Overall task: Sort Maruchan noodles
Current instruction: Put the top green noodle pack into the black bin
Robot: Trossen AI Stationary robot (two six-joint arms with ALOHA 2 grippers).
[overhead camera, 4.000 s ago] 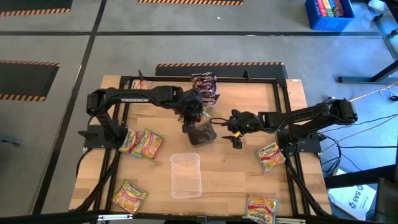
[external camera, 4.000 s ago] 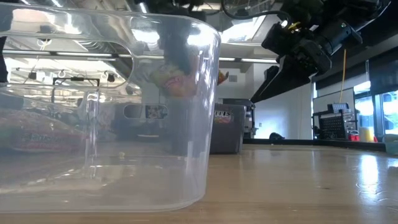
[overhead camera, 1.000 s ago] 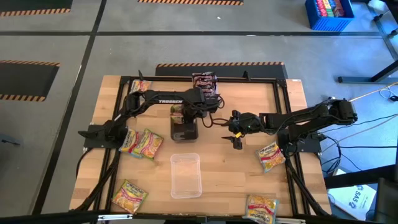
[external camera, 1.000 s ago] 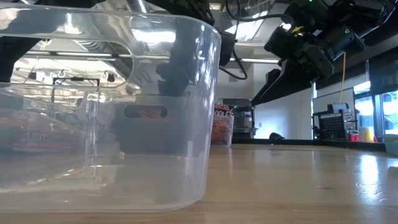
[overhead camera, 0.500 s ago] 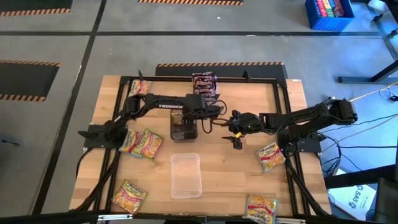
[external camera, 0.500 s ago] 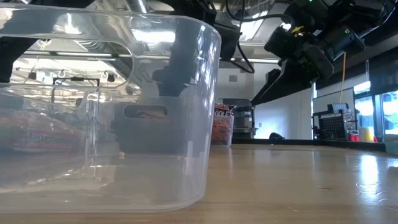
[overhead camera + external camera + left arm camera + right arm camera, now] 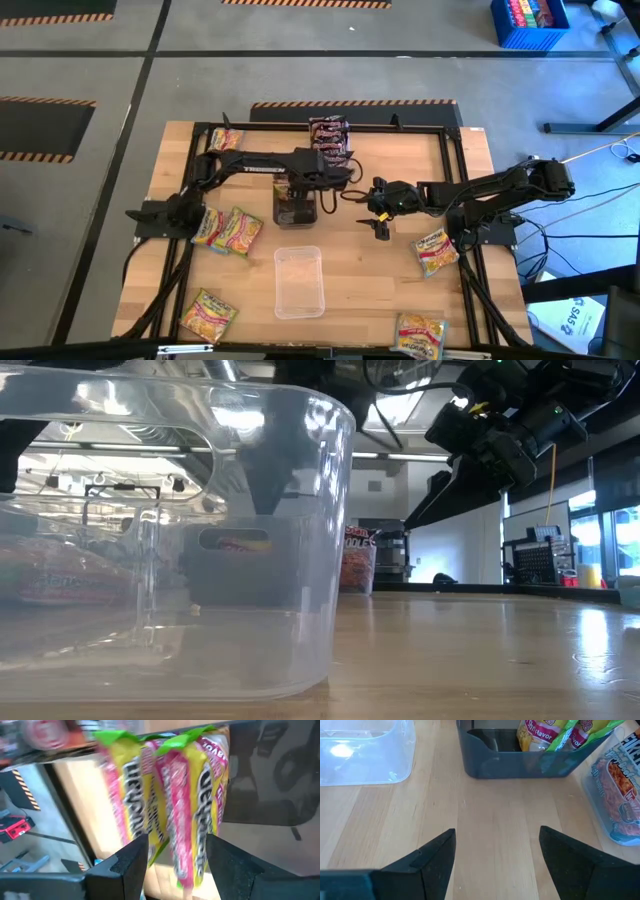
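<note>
— Yellow-pink packets (image 7: 170, 810) stood on edge in the dark bin (image 7: 297, 205) at mid-frame of the overhead picture, and the left gripper (image 7: 175, 857) hung right over them.

— Which way did they run from its fingers?

— Straight ahead, long axis pointing away, two or three side by side, right at the two dark fingers (image 7: 131, 862). One seemed to sit between them, but I couldn't tell if either finger touched it.

— Clamped, then?

— No. The fingers stood partly apart, and I'd judge the packets rested in the bin on their own.

— And the other arm?

— The right gripper (image 7: 497, 852) waited just right of the bin, over bare wood, fingers wide apart and empty. From it I saw the bin's near wall with the packets poking above the rim, the clear tray (image 7: 365, 752) off to one side, and a dark brown-red packet (image 7: 620, 795) to the other.

— Where were the rest?

— Loose packets (image 7: 227, 229) lay at the left edge, lower left, lower right and right of the table (image 7: 400, 280). The left arm was nearer the left ones, so lifting clear of the bin looked like its next job.
</note>
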